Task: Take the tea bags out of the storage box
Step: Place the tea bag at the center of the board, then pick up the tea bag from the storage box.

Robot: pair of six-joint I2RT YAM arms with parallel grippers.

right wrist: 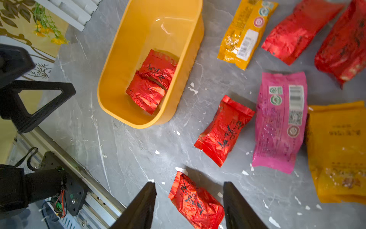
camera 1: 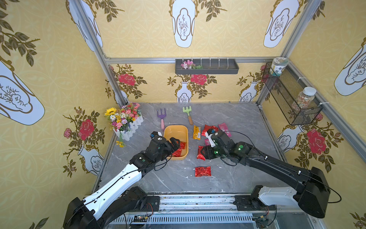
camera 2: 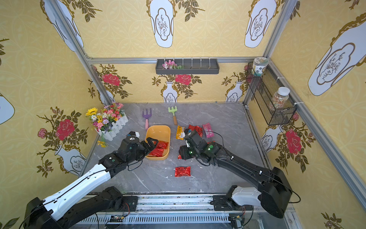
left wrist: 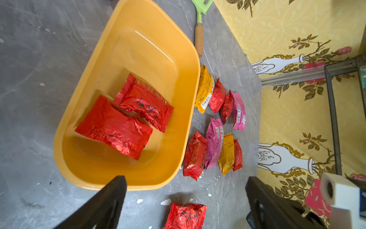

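No word or number can be made out. The red tea bags [left wrist: 112, 126] carry black brush characters, too crinkled to read. The pink tea bag [right wrist: 280, 121] shows a barcode, a QR code and round green seals. The yellow tea bag [right wrist: 244, 33] has a white barcode label, its print too small to read.

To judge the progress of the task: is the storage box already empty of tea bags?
No, the left wrist view shows two red tea bags lying on the floor of the storage box.
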